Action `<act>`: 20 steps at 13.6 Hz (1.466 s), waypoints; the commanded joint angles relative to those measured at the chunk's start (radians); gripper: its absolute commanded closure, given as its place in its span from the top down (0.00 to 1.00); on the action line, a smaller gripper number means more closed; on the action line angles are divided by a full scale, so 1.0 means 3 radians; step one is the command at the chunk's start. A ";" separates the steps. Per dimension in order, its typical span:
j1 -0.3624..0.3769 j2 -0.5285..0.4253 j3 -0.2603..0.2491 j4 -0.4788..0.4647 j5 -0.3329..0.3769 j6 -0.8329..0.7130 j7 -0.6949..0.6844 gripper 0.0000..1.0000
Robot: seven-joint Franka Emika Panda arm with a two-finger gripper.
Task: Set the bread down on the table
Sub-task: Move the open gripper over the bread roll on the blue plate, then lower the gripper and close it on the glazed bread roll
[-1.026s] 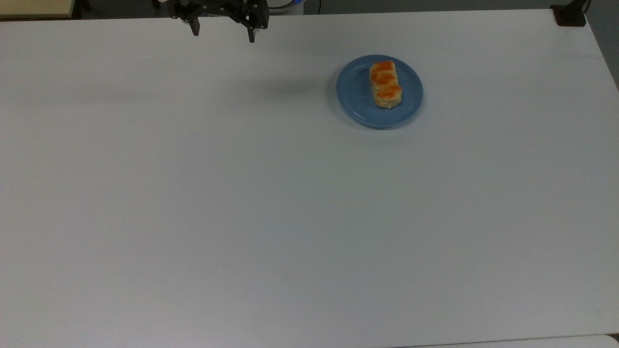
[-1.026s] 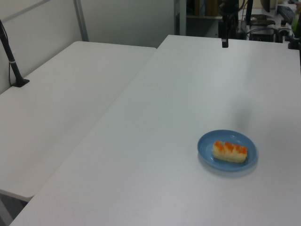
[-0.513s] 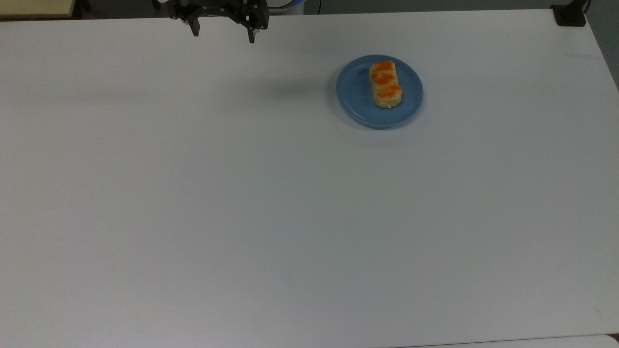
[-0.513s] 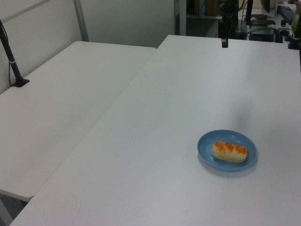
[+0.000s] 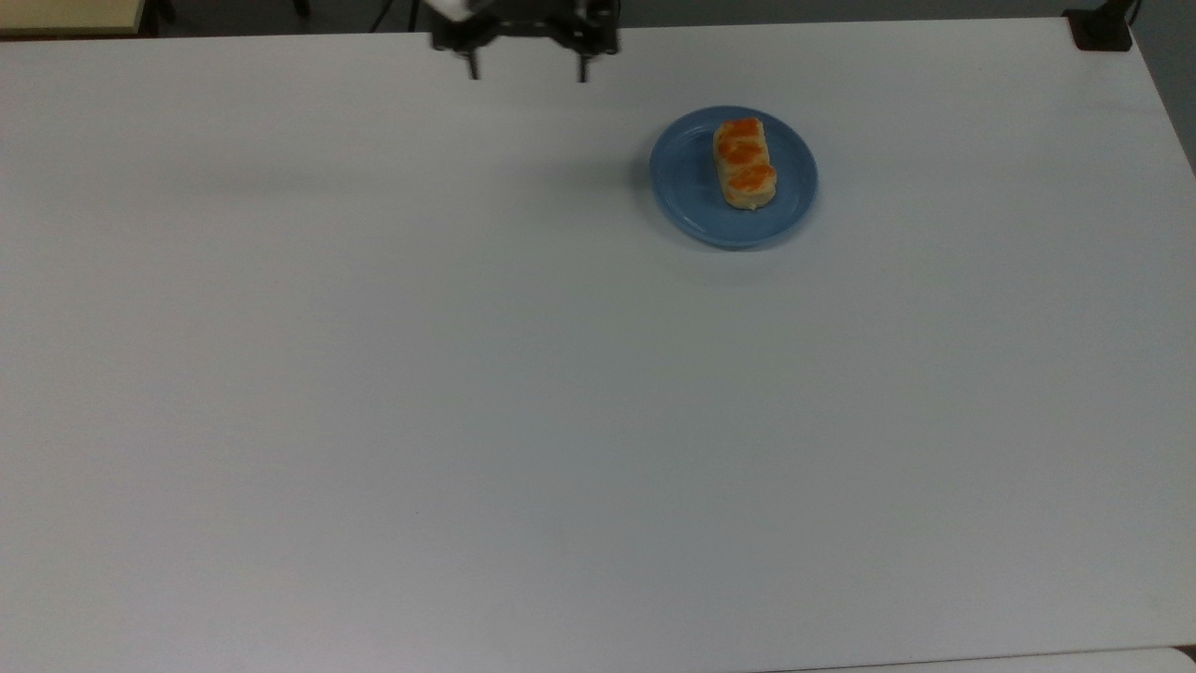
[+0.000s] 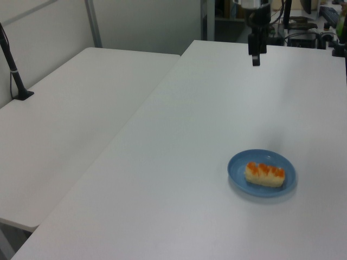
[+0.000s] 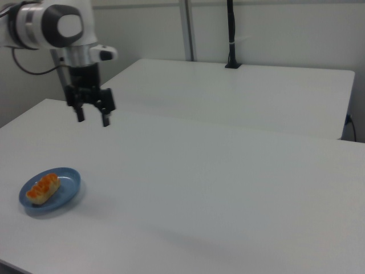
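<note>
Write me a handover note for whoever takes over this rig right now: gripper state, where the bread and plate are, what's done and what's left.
Gripper: the black two-finger gripper is open and empty, above the far edge of the plain white table, to the top view's left of the plate.
Bread: the small oblong pale-yellow bun with orange-glazed patches lies on the round blue plate.
Done: nothing gripped or placed yet.
Left: reach the bun, grasp it, lift it off the plate, set it on bare tabletop, release.
</note>
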 commanded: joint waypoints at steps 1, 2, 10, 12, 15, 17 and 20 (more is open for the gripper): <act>0.0274 -0.0052 0.0157 -0.0295 0.0015 0.0182 0.0329 1.00; 0.0274 -0.0041 0.0279 -0.0392 0.0015 0.0269 0.0441 1.00; 0.0534 0.0439 0.0720 -0.0720 -0.0006 0.0980 0.1259 1.00; 0.0636 0.0562 0.0741 -0.0720 -0.0041 0.1082 0.1443 1.00; 0.0693 0.0685 0.0761 -0.0766 -0.0103 0.1113 0.1541 0.99; 0.0708 0.0710 0.0761 -0.0817 -0.0154 0.1159 0.1541 0.91; 0.0759 0.0731 0.0787 -0.0986 -0.0230 0.1312 0.1536 0.82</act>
